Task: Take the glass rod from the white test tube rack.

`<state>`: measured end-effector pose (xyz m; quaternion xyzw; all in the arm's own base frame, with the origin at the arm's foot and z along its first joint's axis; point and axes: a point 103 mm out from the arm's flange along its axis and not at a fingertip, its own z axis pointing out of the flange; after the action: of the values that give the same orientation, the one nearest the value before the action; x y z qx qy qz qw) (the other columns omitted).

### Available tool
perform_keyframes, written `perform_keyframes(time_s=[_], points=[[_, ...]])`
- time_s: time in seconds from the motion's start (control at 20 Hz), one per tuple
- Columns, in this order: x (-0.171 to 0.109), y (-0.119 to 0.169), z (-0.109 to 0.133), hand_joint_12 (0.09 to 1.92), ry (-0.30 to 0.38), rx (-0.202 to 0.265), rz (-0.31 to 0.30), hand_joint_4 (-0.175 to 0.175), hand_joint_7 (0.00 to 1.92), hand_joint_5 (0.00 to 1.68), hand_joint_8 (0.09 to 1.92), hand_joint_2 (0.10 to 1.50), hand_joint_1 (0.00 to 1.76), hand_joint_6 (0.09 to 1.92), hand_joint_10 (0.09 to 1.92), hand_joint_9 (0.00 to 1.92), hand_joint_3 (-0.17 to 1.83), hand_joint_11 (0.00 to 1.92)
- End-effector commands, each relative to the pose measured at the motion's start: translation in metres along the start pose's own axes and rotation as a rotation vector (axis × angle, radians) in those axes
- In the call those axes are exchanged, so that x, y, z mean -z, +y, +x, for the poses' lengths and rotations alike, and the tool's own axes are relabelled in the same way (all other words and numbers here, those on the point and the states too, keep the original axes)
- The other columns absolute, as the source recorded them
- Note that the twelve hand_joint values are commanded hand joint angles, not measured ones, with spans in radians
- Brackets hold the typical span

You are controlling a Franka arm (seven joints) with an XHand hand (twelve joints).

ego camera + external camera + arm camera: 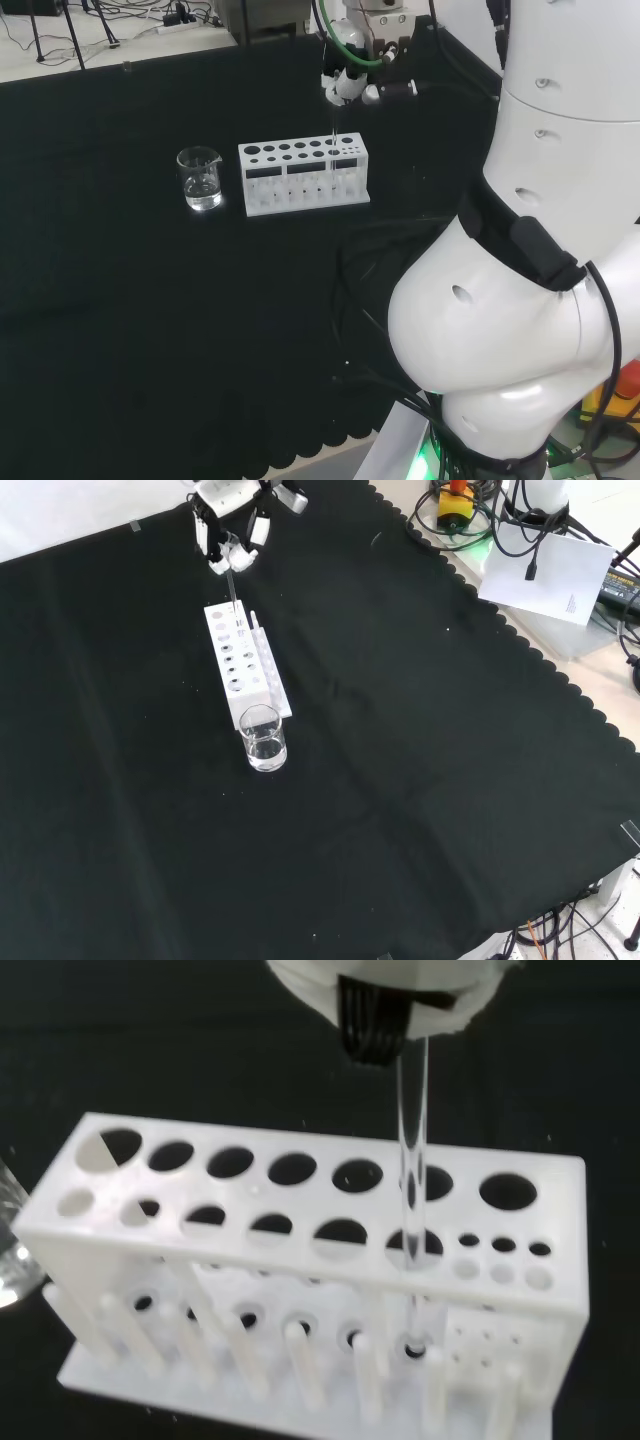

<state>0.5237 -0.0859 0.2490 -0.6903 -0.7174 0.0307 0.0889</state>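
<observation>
One glass rod [411, 1175] stands upright in a hole of the white rack [303, 177] (beside a beaker [200, 178] on the table [120, 300]), its top pinched by the robot hand [350, 80].

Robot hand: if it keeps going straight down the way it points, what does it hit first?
Likely the top plate of the white test tube rack. The robot hand sits above the rack's end, pinching the glass rod that stands in a hole there. Depth is unclear.
</observation>
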Motion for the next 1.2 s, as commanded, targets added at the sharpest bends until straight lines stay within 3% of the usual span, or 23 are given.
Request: perform_keyframes(time_s=[0.05, 0.45, 0.75, 0.9, 1.2], points=[[0.048, -0.017, 0.001, 0.57, 0.054, 0.01, -0.12, -0.175, 1.21, 1.2, 1.02, 0.76, 1.32, 0.46, 0.79, 1.58, 0.54, 1.62], [0.1, -0.038, 0.007, 0.58, 0.048, -0.007, -0.091, -0.175, 1.2, 1.21, 1.02, 0.79, 1.32, 0.42, 0.76, 1.61, 0.48, 1.63], [0.145, -0.063, 0.013, 0.57, 0.039, 0.004, -0.136, -0.175, 1.2, 1.22, 1.02, 0.8, 1.32, 0.39, 0.75, 1.62, 0.46, 1.63], [0.159, -0.07, 0.025, 0.57, 0.036, 0.034, -0.178, -0.175, 1.2, 1.22, 1.02, 0.8, 1.32, 0.38, 0.75, 1.62, 0.46, 1.63], [0.165, -0.069, 0.033, 0.57, 0.037, 0.047, -0.171, -0.175, 1.2, 1.22, 1.02, 0.8, 1.32, 0.38, 0.75, 1.62, 0.46, 1.64]])
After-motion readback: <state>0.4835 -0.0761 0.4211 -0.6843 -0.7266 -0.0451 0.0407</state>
